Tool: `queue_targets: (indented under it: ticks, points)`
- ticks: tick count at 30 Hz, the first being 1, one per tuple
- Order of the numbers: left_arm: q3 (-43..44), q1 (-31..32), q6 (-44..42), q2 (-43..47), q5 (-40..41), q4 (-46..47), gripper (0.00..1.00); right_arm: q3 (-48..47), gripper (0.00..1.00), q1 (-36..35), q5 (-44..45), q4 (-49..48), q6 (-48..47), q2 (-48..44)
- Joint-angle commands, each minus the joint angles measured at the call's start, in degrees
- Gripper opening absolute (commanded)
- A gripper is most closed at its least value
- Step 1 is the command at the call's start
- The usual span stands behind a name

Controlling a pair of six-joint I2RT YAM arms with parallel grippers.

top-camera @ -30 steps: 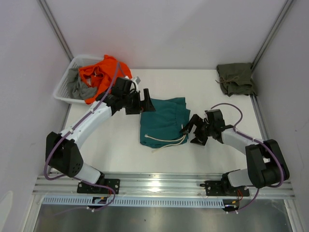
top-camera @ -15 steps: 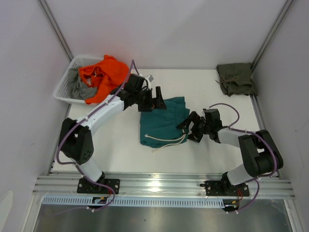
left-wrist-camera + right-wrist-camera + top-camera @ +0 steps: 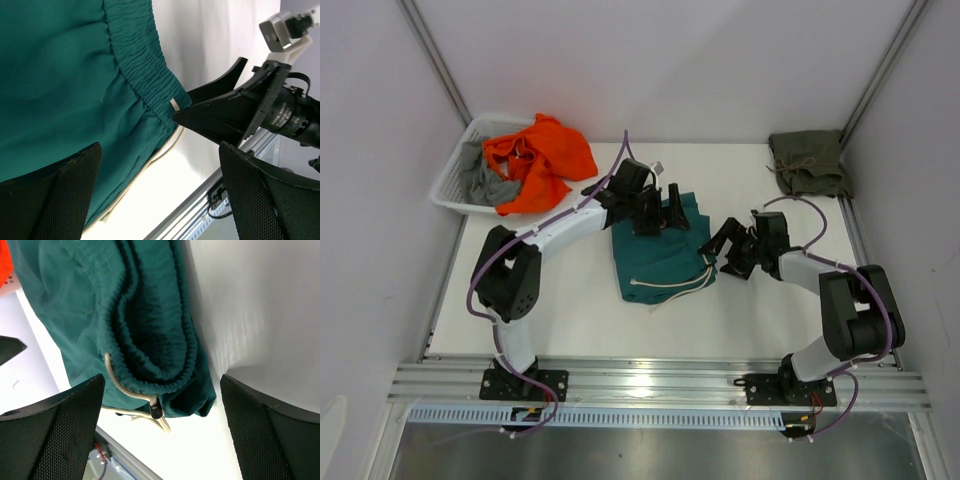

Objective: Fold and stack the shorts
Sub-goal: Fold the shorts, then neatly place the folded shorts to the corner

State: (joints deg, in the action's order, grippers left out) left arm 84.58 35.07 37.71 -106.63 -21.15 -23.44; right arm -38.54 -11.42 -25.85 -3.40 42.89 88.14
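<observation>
Two tools, both spread wide, at the teal-green shorts (image 3: 655, 260).
The shorts lie folded mid-tabletop (image 3: 560, 300), off-white cord (image 3: 670, 291) at their 6 o'clock edge; the left tool (image 3: 663, 217) gapes at 12 o'clock, the right tool (image 3: 725, 255) at 3 o'clock. The olive-green shorts (image 3: 807, 163) sit at the tabletop's 1 o'clock corner.

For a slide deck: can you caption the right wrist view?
Open right gripper poised over the gathered waistband of the teal-green shorts, off-white cord poking out.
</observation>
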Motion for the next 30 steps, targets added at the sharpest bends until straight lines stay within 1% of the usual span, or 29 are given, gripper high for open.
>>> queue_targets:
  ticks: [1, 3, 6, 7, 8, 9, 13, 15, 19, 25, 30]
  points:
    - [-1.32, -0.26, 2.71, -0.16, 0.32, 4.19, 0.99, -4.34, 1.0, 1.83, 0.98, 2.0, -5.19, -0.34]
    - [-2.57, -0.18, 3.42, 0.28, -0.12, 6.2, 0.99, -5.22, 0.99, 2.8, -1.74, 1.73, -5.71, 0.37]
    - [-5.47, 0.09, 3.86, 0.98, -0.91, 7.79, 0.99, -7.5, 0.99, 3.25, -1.75, 3.05, -6.94, 1.06]
    - [-7.48, 0.35, 4.12, 2.12, -1.09, 9.62, 0.99, -8.21, 1.0, 3.25, -2.1, 3.05, -7.99, 2.2]
    - [-8.19, 0.79, 4.21, 2.74, -1.09, 10.69, 0.99, -9.78, 1.0, 3.25, -2.89, 5.22, -8.61, 3.69]
    - [-10.81, 1.14, 4.38, 3.26, -1.09, 11.48, 0.99, -10.23, 0.99, 3.51, -3.68, 5.16, -8.96, 6.93]
    - [-14.61, 2.81, 4.91, 4.06, -1.09, 14.9, 0.99, -10.41, 0.99, 3.34, -7.98, -0.46, -9.06, 11.87]
    - [-16.88, 2.9, 6.14, 3.71, -1.53, 15.97, 0.99, -11.28, 1.0, 2.55, -8.61, -0.56, -9.67, 13.63]
    - [-18.65, 2.9, 6.32, 3.53, -1.53, 17.46, 0.99, -11.9, 0.99, 1.67, -9.57, -2.04, -10.38, 18.2]
    - [-19.88, 3.25, 4.12, 1.6, -0.91, 17.38, 0.99, -14.01, 1.0, -2.81, -9.14, 0.93, -12.48, 19.97]
    - [-22.61, 3.51, 2.72, 1.86, -0.48, 18.78, 0.99, -12.61, 0.99, -5.01, -11.59, -1.08, -12.04, 21.55]
